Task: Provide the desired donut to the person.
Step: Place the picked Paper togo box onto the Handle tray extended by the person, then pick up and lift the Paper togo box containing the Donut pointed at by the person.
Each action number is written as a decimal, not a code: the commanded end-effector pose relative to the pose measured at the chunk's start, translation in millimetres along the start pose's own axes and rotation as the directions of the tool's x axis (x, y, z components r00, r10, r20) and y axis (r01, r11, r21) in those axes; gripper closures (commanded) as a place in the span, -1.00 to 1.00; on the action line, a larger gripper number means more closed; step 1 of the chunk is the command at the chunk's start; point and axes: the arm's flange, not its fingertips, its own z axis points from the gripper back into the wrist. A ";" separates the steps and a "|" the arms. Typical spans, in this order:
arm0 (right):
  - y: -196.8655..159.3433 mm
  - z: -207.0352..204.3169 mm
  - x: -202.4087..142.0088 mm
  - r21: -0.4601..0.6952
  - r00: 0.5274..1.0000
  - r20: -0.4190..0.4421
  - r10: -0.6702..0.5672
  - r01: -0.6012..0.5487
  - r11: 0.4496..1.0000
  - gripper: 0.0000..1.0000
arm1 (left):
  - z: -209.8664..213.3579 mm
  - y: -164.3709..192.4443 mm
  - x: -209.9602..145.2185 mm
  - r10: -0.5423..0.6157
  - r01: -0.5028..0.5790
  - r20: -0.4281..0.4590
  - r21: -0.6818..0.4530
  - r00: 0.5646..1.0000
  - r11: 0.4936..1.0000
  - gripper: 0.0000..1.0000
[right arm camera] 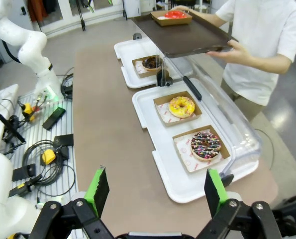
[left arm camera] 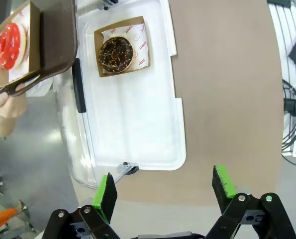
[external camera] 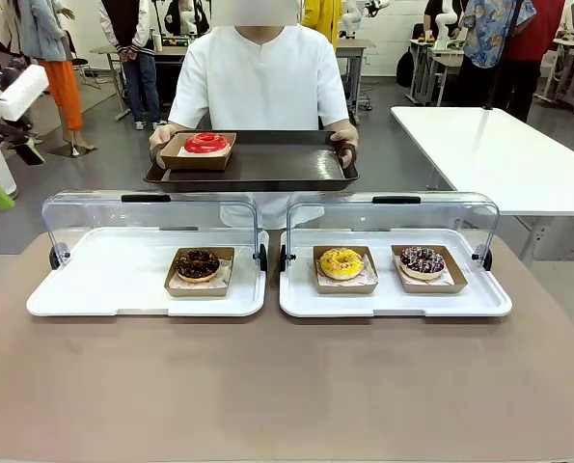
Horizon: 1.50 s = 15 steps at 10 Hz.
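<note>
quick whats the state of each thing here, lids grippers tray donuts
left case lid: open, swung back
right case lid: open, swung back
left gripper: open, empty
right gripper: open, empty
brown tray: held level by the person, both hands
red donut: boxed, on the tray
chocolate donut: boxed, in left case
yellow donut: boxed, in right case
sprinkled donut: boxed, same case

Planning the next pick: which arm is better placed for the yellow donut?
Right. The right gripper, open, faces the tray with the yellow donut; the left gripper overlooks the chocolate donut.
</note>
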 end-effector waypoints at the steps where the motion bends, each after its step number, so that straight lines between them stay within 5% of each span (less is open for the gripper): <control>1: 0.0 0.1 1.4 -0.007 1.000 -0.006 -0.007 0.007 1.000 -1.00 | -2.6 1.9 -4.8 -0.023 0.024 0.060 -0.015 0.998 1.000 -1.00; 2: 0.0 0.1 1.4 -0.007 1.000 -0.006 -0.007 0.007 1.000 -1.00 | 0.0 0.0 0.0 0.000 0.000 0.000 0.000 1.000 1.000 -1.00; 10: 0.0 0.1 1.4 -0.007 1.000 -0.006 -0.007 0.007 1.000 -1.00 | -0.4 -0.9 -1.7 -0.002 0.002 0.011 -0.003 1.000 1.000 -1.00; 12: 0.0 0.1 1.4 -0.007 1.000 -0.006 -0.007 0.007 1.000 -1.00 | 1.5 -3.4 -66.5 0.110 -0.145 0.361 0.071 0.926 0.987 -1.00; 14: 0.0 0.1 1.4 -0.007 1.000 -0.006 -0.007 0.007 1.000 -1.00 | -7.0 11.7 -124.4 0.133 -0.204 0.619 0.046 0.774 0.978 -1.00; 15: 0.0 0.1 1.4 -0.007 1.000 -0.006 -0.007 0.007 1.000 -1.00 | -21.2 -8.7 -135.7 0.130 -0.234 0.730 0.042 0.671 0.971 -1.00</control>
